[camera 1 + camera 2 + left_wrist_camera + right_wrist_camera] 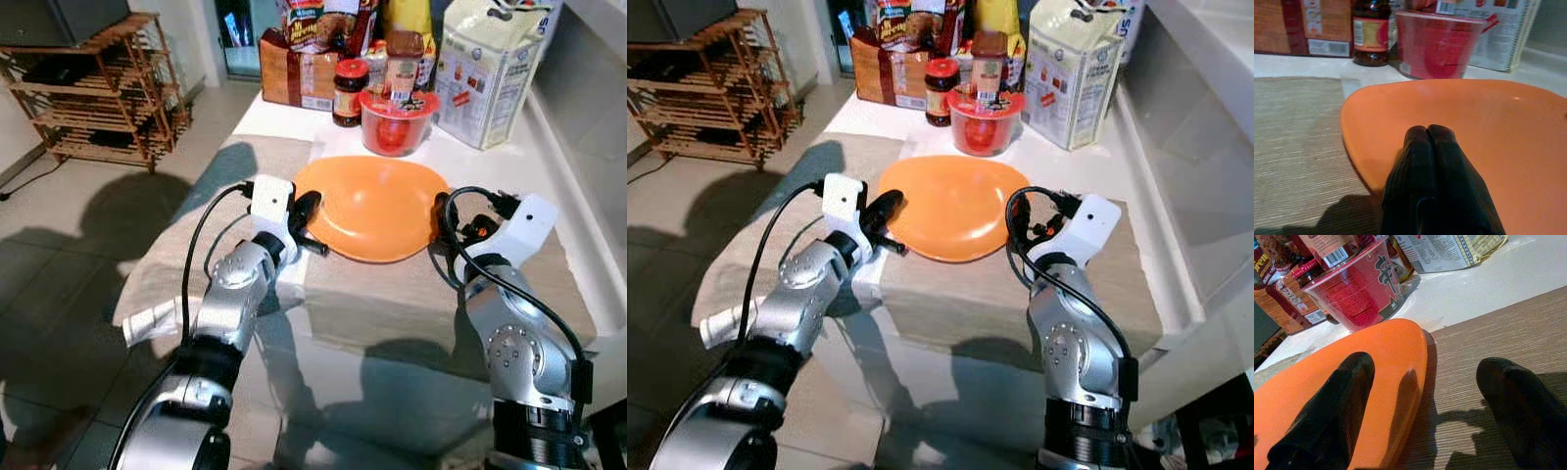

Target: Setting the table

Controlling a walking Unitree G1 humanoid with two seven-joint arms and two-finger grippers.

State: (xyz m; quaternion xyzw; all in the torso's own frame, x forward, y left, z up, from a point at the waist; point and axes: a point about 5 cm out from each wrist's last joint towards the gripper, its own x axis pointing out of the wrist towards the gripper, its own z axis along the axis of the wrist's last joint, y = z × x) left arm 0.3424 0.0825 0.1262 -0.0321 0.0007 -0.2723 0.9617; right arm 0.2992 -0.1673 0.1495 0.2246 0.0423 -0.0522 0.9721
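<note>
Orange plate (377, 206) sits on the beige placemat (411, 294) on the white table (269, 116), just in front of the red noodle cup (395, 121). Left gripper (1428, 134) at the plate's left rim, 2 fingers pressed together. Right gripper (1422, 377) spread wide, straddling the plate's right rim.

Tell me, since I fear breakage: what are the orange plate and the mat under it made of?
The orange plate looks like plastic: smooth, evenly coloured, with a soft sheen, though glazed ceramic can't be excluded. The mat seems woven fabric or fibre: matte beige with fine ribbed lines.
</note>
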